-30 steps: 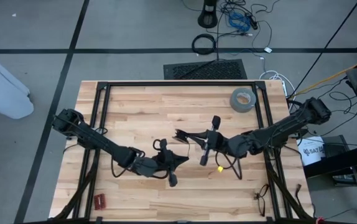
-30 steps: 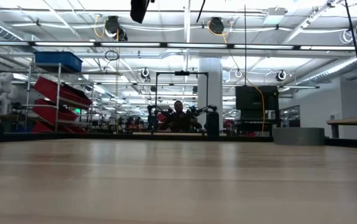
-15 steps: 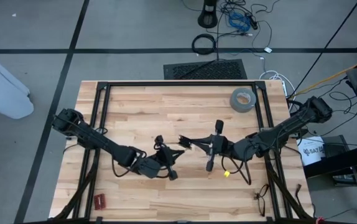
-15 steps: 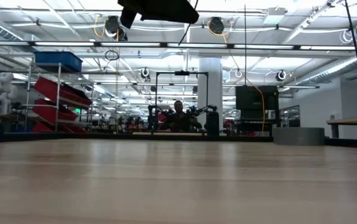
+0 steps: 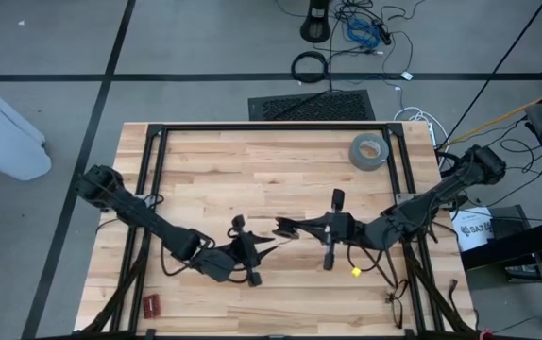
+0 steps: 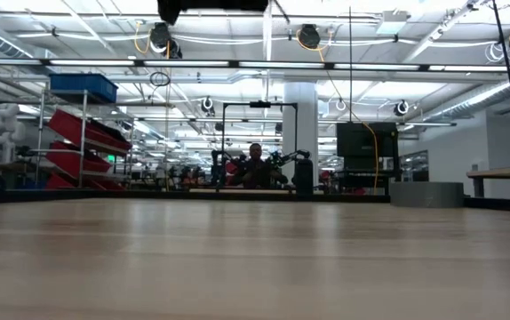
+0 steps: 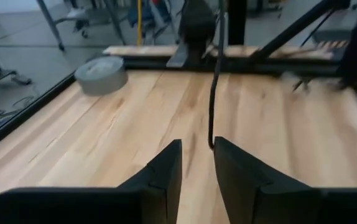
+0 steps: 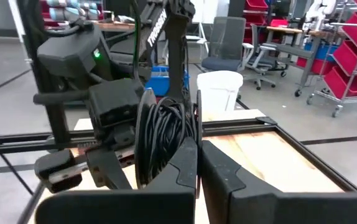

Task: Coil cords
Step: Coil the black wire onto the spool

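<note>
While the right hand (image 8: 197, 165) pinches the coiled cord (image 8: 163, 134) shut, ease your part-open, empty left hand (image 7: 197, 163) toward three o'clock gently.

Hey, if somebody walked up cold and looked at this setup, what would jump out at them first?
Probably the two dark arms meeting over the middle of the wooden table, with the right gripper shut on a bundle of coiled black cord. The left gripper sits just across from it, fingers slightly parted with a strand of cord hanging between them. A grey tape roll lies alone near the table's far right corner.
</note>
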You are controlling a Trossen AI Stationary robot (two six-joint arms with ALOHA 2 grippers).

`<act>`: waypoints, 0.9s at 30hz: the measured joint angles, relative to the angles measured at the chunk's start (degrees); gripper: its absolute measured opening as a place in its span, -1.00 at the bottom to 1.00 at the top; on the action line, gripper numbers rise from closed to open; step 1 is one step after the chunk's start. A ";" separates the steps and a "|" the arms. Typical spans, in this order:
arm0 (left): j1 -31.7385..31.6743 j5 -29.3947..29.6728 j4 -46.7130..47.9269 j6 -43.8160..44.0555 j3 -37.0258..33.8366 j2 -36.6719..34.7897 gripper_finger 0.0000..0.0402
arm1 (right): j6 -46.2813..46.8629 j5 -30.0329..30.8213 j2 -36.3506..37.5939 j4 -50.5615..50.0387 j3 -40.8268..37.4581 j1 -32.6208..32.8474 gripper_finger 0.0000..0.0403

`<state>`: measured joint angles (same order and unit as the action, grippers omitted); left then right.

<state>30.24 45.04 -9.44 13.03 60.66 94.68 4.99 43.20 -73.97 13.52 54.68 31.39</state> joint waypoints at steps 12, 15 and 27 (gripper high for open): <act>1.76 -0.57 -13.34 -8.53 0.00 -0.37 -0.50 | -0.03 0.04 0.84 -0.01 0.00 0.60 -1.00; 1.45 -3.54 -15.38 -4.69 0.00 -0.11 -0.50 | -0.72 0.06 0.84 -0.01 0.00 0.60 -1.00; -0.86 -5.92 -42.45 -4.34 0.02 7.86 -0.50 | -1.60 0.04 0.84 0.83 0.00 0.60 -1.00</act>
<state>29.38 39.12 -51.89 8.69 60.69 102.54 3.40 43.24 -73.12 14.35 54.68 31.99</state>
